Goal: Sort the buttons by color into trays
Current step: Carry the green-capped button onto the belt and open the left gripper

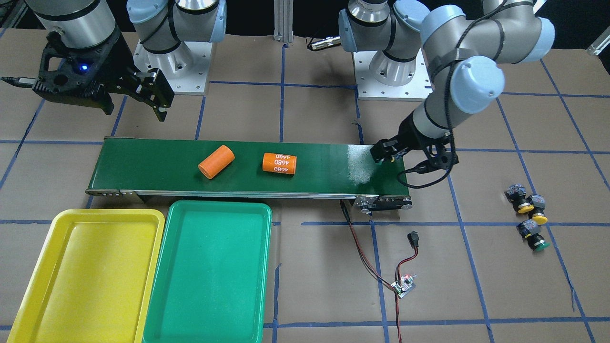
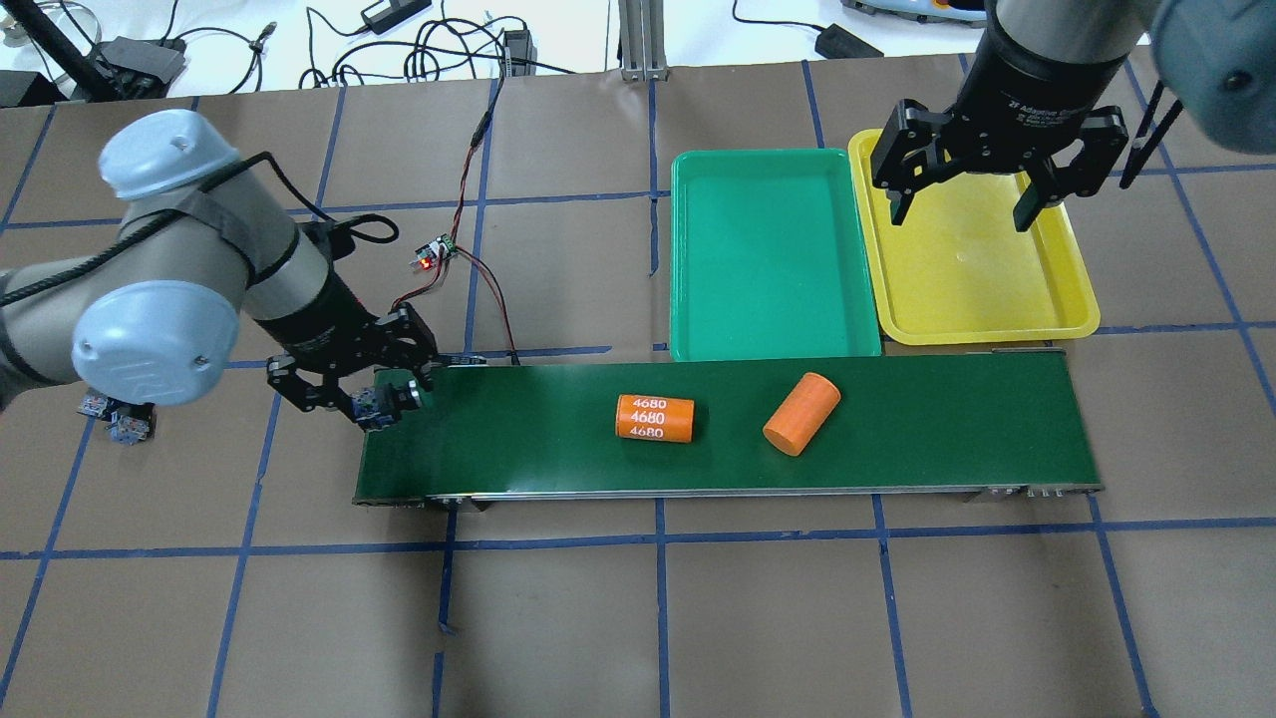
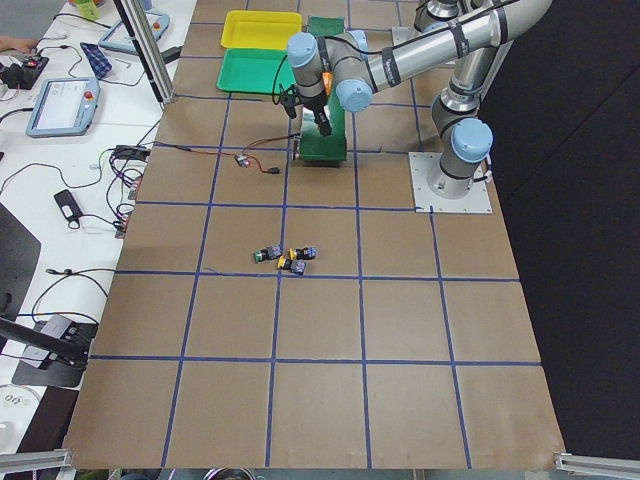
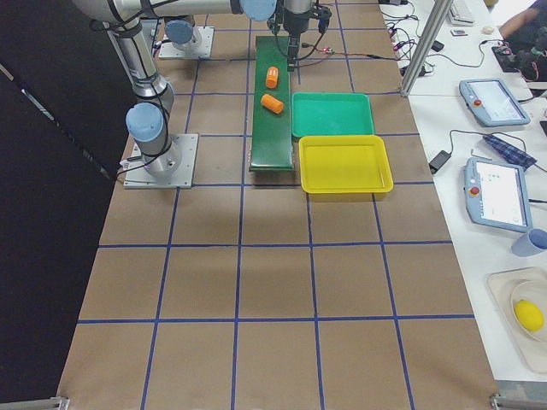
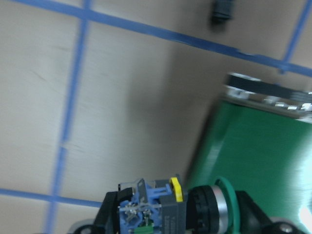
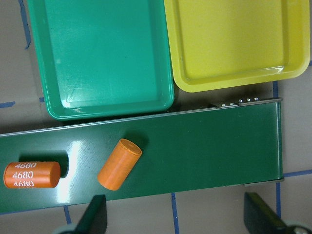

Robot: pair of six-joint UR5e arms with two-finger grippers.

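My left gripper (image 2: 382, 403) is shut on a green-capped button (image 5: 214, 208) and holds it at the left end of the conveyor belt (image 1: 310, 178), just off the belt's corner. Three more buttons lie on the table far from the belt: two yellow ones (image 1: 520, 201) (image 1: 538, 213) and a green one (image 1: 534, 237). The yellow tray (image 1: 107, 213) and the green tray (image 1: 217, 205) lie side by side along the belt's other end, with nothing in them. My right gripper (image 2: 960, 211) is open and empty, high above the belt.
Two orange cylinders (image 1: 216, 161) (image 1: 279, 163) lie on the belt near its middle. A small circuit board (image 1: 404, 286) with red and black wires lies on the table near the belt's left end. Blue tape lines cross the brown table.
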